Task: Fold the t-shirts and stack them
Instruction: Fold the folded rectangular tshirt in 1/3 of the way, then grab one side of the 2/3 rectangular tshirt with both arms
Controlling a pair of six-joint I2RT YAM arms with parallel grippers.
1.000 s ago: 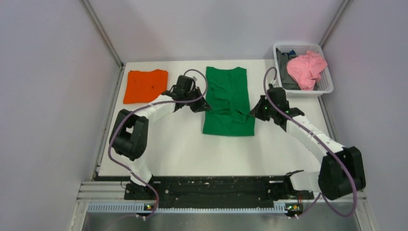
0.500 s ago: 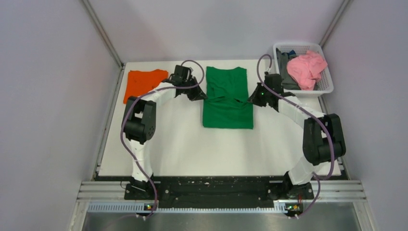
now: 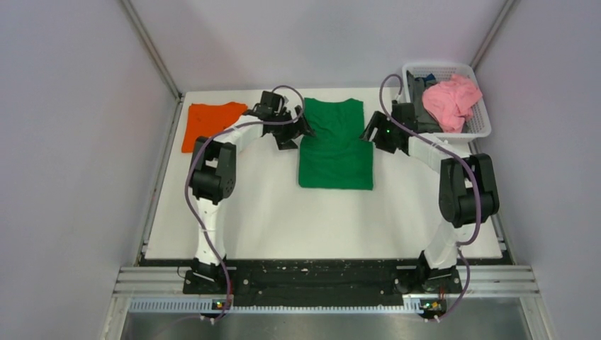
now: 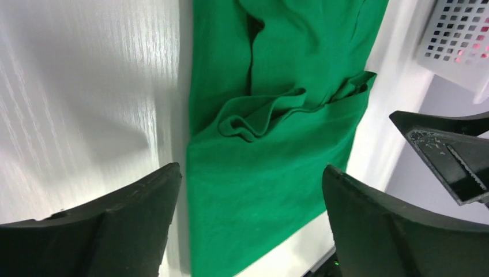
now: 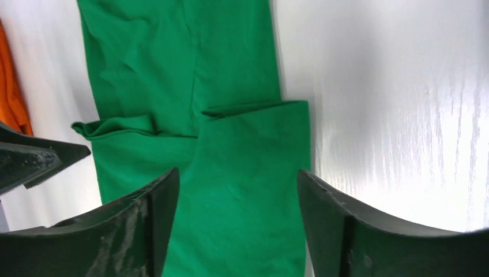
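The green t-shirt (image 3: 335, 149) lies flat at the table's middle, folded narrow, with a doubled layer over its near half (image 4: 271, 190) (image 5: 242, 173). My left gripper (image 3: 303, 130) hovers open at the shirt's left edge, its jaws (image 4: 251, 170) wide apart over the cloth and holding nothing. On the shirt's right edge my right gripper (image 3: 367, 134) is also open and empty, straddling the cloth (image 5: 237, 173). The orange t-shirt (image 3: 209, 124) lies folded at the far left, and a sliver of it (image 5: 11, 92) shows in the right wrist view.
A white basket (image 3: 483, 129) at the far right corner holds a pink cloth (image 3: 452, 99) and dark garments. The basket's wall (image 4: 461, 34) shows in the left wrist view. Grey walls close in the table on three sides.
Both grippers, shut on the green shirt's side edges, moved toward the far side, then opened and let go. The shirt now lies smoother and a little shorter.
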